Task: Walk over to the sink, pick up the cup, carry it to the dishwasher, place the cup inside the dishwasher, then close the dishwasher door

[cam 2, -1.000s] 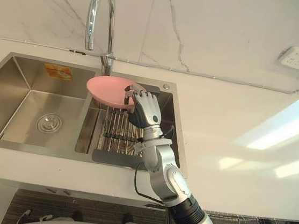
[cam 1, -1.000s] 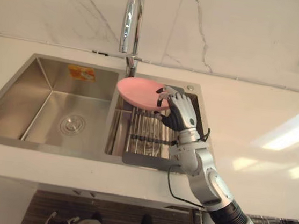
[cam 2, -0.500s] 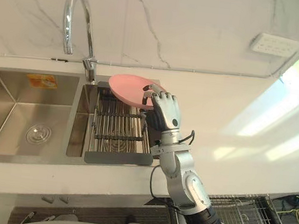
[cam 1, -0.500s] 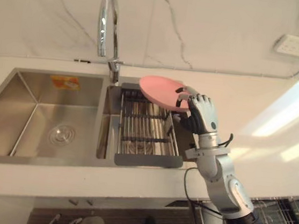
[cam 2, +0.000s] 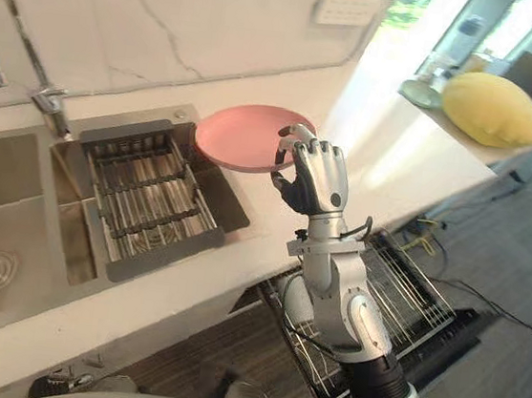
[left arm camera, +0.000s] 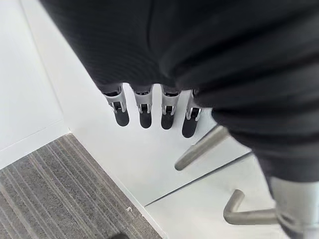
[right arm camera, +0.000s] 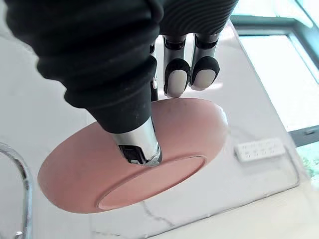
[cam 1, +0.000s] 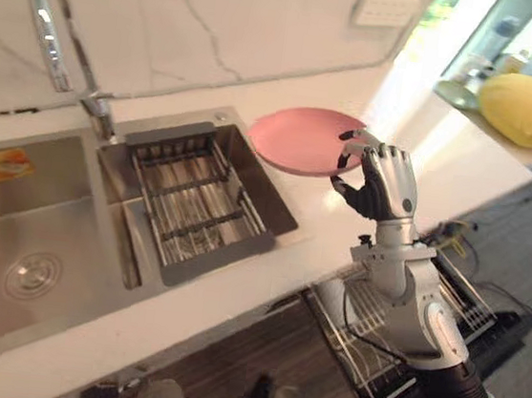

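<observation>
My right hand (cam 1: 381, 181) is shut on a pink plate (cam 1: 302, 139), pinching its near rim and holding it roughly level above the white counter (cam 1: 268, 266), to the right of the sink. In the right wrist view the thumb (right arm camera: 135, 142) lies across the plate's (right arm camera: 174, 134) underside and the fingers (right arm camera: 192, 74) reach over its far rim. A white cup is visible in the dishwasher rack; the plate is the thing held. My left hand (left arm camera: 144, 107) hangs with straight fingers beside a white cabinet front.
The double sink (cam 1: 13, 228) with a drain rack (cam 1: 194, 200) and tap (cam 1: 51, 21) lies to the left. Below the counter edge an open dishwasher's wire rack (cam 2: 400, 291) sticks out. A yellow bundle (cam 1: 526, 109) sits on the far counter. Cabinet handles (left arm camera: 199, 149) are near my left hand.
The view has swung to the right. My right hand has carried the plate from above the drain rack to over the counter right of the sink.
</observation>
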`<state>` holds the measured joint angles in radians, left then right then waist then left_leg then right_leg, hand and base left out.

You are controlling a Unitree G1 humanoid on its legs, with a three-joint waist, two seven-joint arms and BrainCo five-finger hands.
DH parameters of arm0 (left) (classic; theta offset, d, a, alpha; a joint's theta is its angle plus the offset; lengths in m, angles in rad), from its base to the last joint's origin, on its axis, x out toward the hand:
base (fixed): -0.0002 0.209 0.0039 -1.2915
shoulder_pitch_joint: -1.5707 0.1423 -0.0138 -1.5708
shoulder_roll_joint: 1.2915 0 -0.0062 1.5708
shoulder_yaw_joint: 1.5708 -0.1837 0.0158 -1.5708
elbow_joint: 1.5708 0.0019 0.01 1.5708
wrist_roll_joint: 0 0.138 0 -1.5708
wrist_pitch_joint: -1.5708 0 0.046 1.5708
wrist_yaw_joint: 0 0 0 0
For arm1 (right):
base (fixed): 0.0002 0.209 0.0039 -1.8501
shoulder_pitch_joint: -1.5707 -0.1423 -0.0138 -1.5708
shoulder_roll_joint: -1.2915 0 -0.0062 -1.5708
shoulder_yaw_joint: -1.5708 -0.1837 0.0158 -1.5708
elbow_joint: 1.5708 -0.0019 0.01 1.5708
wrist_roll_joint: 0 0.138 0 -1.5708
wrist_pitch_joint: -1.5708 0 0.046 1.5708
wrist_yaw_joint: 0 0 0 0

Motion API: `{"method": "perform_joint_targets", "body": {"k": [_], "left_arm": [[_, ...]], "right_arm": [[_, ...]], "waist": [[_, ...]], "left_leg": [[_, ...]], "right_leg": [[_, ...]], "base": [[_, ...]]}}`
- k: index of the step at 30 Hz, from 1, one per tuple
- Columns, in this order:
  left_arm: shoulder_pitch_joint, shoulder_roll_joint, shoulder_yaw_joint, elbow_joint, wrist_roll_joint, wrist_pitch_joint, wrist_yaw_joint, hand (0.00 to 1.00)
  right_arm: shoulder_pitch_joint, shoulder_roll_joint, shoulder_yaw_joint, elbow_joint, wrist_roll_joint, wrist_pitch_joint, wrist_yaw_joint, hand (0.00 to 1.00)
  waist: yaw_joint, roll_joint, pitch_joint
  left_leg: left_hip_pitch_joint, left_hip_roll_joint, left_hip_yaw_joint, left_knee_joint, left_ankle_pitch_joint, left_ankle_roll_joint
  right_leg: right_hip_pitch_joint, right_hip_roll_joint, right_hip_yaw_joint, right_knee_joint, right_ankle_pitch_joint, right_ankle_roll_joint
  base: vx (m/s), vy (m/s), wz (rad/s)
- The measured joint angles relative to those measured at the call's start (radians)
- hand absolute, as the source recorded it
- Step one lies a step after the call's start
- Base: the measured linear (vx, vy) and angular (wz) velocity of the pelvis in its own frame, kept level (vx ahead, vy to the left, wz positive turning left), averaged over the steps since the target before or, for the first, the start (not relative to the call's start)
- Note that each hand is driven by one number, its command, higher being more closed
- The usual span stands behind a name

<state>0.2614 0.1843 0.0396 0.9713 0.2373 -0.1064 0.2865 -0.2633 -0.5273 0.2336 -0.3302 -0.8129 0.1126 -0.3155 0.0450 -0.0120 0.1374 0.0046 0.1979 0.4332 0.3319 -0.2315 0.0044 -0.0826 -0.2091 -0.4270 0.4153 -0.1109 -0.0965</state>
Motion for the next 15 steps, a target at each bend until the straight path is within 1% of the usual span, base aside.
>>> {"method": "perform_joint_targets", "body": {"k": [1, 2, 3, 4, 5, 6, 7, 8, 9, 10, 11, 12, 14, 15], "left_arm": [[0.005, 0.004, 0.002, 0.000, -0.003, -0.003, 0.001, 0.00], [0.019, 0.016, 0.037, 0.000, -0.024, -0.001, 0.012, 0.00], [0.025, 0.025, 0.049, 0.000, -0.037, -0.001, 0.016, 0.00], [0.021, 0.031, 0.067, 0.005, -0.043, 0.007, 0.017, 0.00], [0.025, 0.018, 0.071, 0.012, -0.059, 0.011, 0.016, 0.00], [0.031, 0.018, 0.071, 0.014, -0.060, 0.011, 0.017, 0.00], [0.036, 0.018, 0.075, 0.027, -0.062, 0.014, 0.020, 0.00], [0.034, 0.018, 0.076, 0.029, -0.064, 0.020, 0.021, 0.00], [0.036, 0.018, 0.079, 0.029, -0.069, 0.023, 0.026, 0.00], [0.037, 0.019, 0.085, 0.029, -0.069, 0.024, 0.034, 0.00], [0.037, 0.024, 0.094, 0.028, -0.064, 0.023, 0.036, 0.00], [0.035, 0.027, 0.099, 0.028, -0.055, 0.019, 0.036, 0.00], [0.038, 0.032, 0.114, 0.024, -0.033, 0.005, 0.036, 0.00], [0.038, 0.032, 0.114, 0.023, -0.029, 0.001, 0.036, 0.00]], "right_arm": [[-0.022, 0.000, 0.000, 0.022, -0.005, 0.001, 0.001, 1.00], [-0.053, 0.000, 0.001, 0.052, -0.018, 0.002, 0.005, 1.00], [-0.063, -0.001, 0.000, 0.061, -0.019, 0.003, 0.005, 1.00], [-0.075, -0.005, -0.004, 0.076, -0.019, 0.006, 0.006, 1.00], [-0.076, -0.010, -0.007, 0.081, -0.019, 0.023, 0.008, 1.00], [-0.076, -0.011, -0.007, 0.081, -0.019, 0.023, 0.008, 1.00], [-0.076, -0.025, -0.007, 0.081, -0.020, 0.026, 0.009, 1.00], [-0.076, -0.030, -0.007, 0.082, -0.019, 0.029, 0.009, 1.00], [-0.075, -0.035, -0.008, 0.082, -0.019, 0.040, 0.010, 1.00], [-0.074, -0.035, -0.012, 0.082, -0.019, 0.045, 0.010, 1.00], [-0.065, -0.035, -0.027, 0.081, -0.018, 0.045, 0.009, 1.00], [-0.056, -0.035, -0.042, 0.081, -0.017, 0.043, 0.009, 1.00], [-0.027, -0.035, -0.086, 0.081, -0.016, 0.040, 0.008, 1.00], [-0.020, -0.035, -0.094, 0.081, -0.015, 0.038, 0.008, 1.00]], "waist": [[0.010, -0.005, -0.003], [0.022, -0.022, -0.012], [0.026, -0.037, -0.019], [0.032, -0.035, -0.020], [0.048, -0.007, -0.028], [0.051, -0.005, -0.029], [0.045, -0.010, -0.027], [0.043, -0.011, -0.026], [0.041, -0.012, -0.025], [0.041, -0.016, -0.026], [0.037, -0.026, -0.028], [0.037, -0.032, -0.028], [0.042, -0.060, -0.037], [0.043, -0.067, -0.039]], "left_leg": [[-0.001, 0.022, 0.029, 0.000, 0.008, -0.013], [-0.006, 0.044, 0.070, 0.009, 0.016, -0.032], [-0.012, 0.045, 0.084, 0.020, 0.014, -0.045], [-0.017, 0.056, 0.074, 0.027, 0.016, -0.060], [-0.016, 0.042, 0.031, -0.042, 0.049, -0.071], [-0.007, 0.043, 0.039, -0.070, 0.068, -0.077], [0.001, 0.036, 0.066, -0.105, 0.094, -0.088], [0.002, 0.034, 0.073, -0.111, 0.102, -0.090], [0.010, 0.034, 0.085, -0.124, 0.116, -0.097], [0.017, 0.034, 0.091, -0.135, 0.124, -0.101], [0.018, 0.029, 0.090, -0.145, 0.136, -0.102], [0.018, 0.027, 0.090, -0.149, 0.140, -0.105], [0.017, 0.013, 0.091, -0.182, 0.161, -0.113], [0.017, 0.007, 0.091, -0.190, 0.164, -0.117]], "right_leg": [[0.021, -0.038, -0.031, 0.020, -0.002, 0.002], [0.051, -0.107, -0.063, 0.032, 0.051, -0.016], [0.060, -0.128, -0.069, 0.019, 0.110, -0.001], [0.052, -0.100, -0.073, -0.008, 0.112, 0.038], [0.053, -0.056, -0.074, -0.089, 0.132, 0.033], [0.063, -0.042, -0.073, -0.135, 0.137, 0.038], [0.072, -0.028, -0.080, -0.203, 0.138, 0.043], [0.074, -0.021, -0.081, -0.223, 0.143, 0.051], [0.084, -0.006, -0.078, -0.262, 0.157, 0.077], [0.092, 0.005, -0.076, -0.282, 0.162, 0.087], [0.100, 0.009, -0.076, -0.304, 0.163, 0.111], [0.103, 0.013, -0.074, -0.317, 0.163, 0.116], [0.125, 0.022, -0.074, -0.395, 0.177, 0.146], [0.129, 0.022, -0.075, -0.410, 0.179, 0.160]], "base": [[-0.12, -0.174, -1.27], [-0.06, -0.163, -1.03], [-0.08, -0.238, -0.99], [-0.13, -0.231, -1.02], [-0.13, -0.204, -1.03], [-0.11, -0.186, -0.95], [-0.04, -0.140, -0.45], [-0.05, -0.153, -0.40], [-0.05, -0.086, -0.30], [-0.08, -0.114, -0.21], [-0.08, -0.091, -0.07], [-0.11, -0.099, 0.02], [-0.10, -0.060, 0.00], [-0.09, -0.041, 0.02]]}}
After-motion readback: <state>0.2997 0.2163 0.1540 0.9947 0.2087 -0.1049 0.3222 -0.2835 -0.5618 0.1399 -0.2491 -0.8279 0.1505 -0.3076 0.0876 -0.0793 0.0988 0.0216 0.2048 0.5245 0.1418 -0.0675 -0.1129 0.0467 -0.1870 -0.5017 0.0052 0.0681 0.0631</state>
